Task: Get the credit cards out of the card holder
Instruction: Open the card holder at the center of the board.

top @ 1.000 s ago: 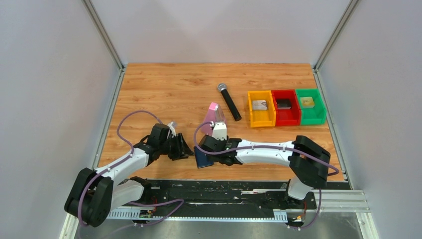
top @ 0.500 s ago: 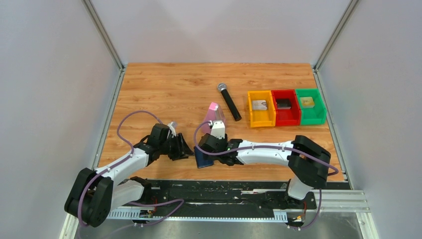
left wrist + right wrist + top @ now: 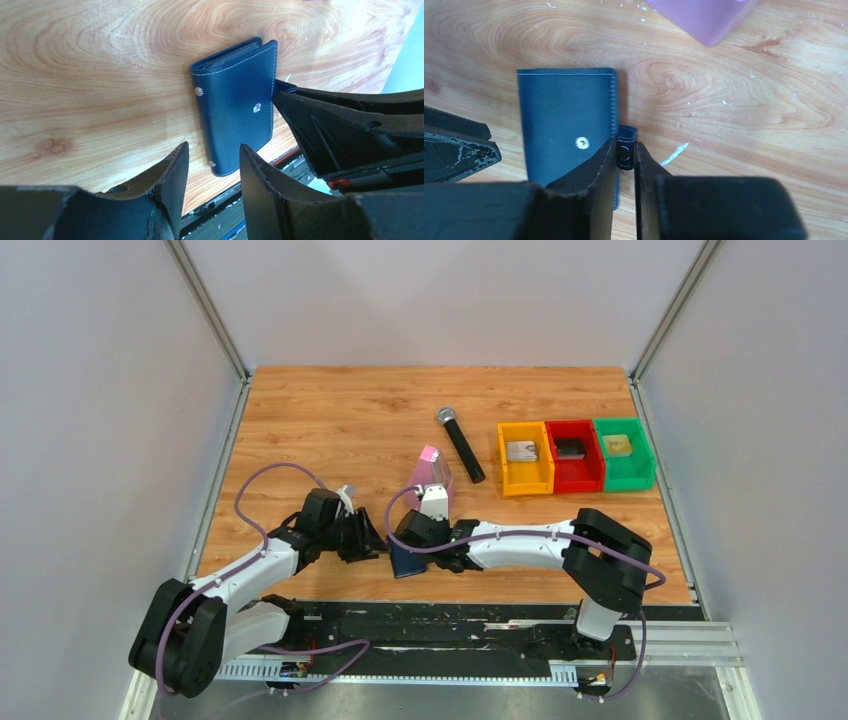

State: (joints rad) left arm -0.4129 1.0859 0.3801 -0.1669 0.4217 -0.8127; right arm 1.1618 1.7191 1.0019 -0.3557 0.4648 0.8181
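The navy-blue card holder (image 3: pixel 405 560) lies folded shut on the wood near the table's front edge. It also shows in the left wrist view (image 3: pixel 235 115) and the right wrist view (image 3: pixel 564 125). Its snap tab (image 3: pixel 625 150) is undone and sticks out past the stitched edge. My right gripper (image 3: pixel 624 146) is shut on that tab, one finger resting over the holder's cover. My left gripper (image 3: pixel 213 147) stands open just left of the holder, nothing between its fingers. The credit cards are hidden inside the closed holder.
A pink metronome (image 3: pixel 432 472) stands just behind the right gripper, and a black microphone (image 3: pixel 461 444) lies beyond it. Orange (image 3: pixel 527 487), red (image 3: pixel 575 483) and green (image 3: pixel 625 482) bins sit at the back right. The black base rail (image 3: pixel 450 615) runs close in front of the holder.
My right gripper closed onto the snap tab, and the arm shifted slightly left. The left arm and the holder stayed put.
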